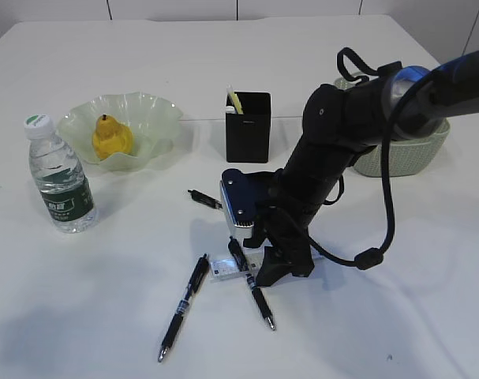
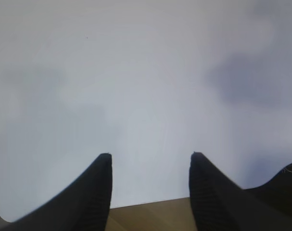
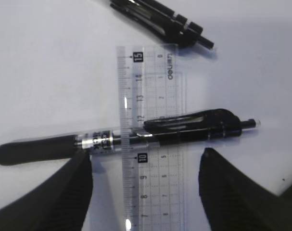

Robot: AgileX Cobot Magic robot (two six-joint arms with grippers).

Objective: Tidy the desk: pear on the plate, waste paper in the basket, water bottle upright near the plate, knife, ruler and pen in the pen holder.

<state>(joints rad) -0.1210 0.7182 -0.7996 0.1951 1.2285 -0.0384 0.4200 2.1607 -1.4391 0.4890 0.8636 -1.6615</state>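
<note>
My right claw hangs spread over the black pen, whose long axis runs across my jaws, lying atop the clear ruler.

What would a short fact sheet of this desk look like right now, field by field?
pear: on the plate
water bottle: upright, left of the plate
pen holder: a yellow item inside
ruler: flat on the desk, one pen lying across it
second pen: on the desk nearby
basket: behind the right arm
right gripper: open above pen and ruler
left gripper: open, empty
</note>
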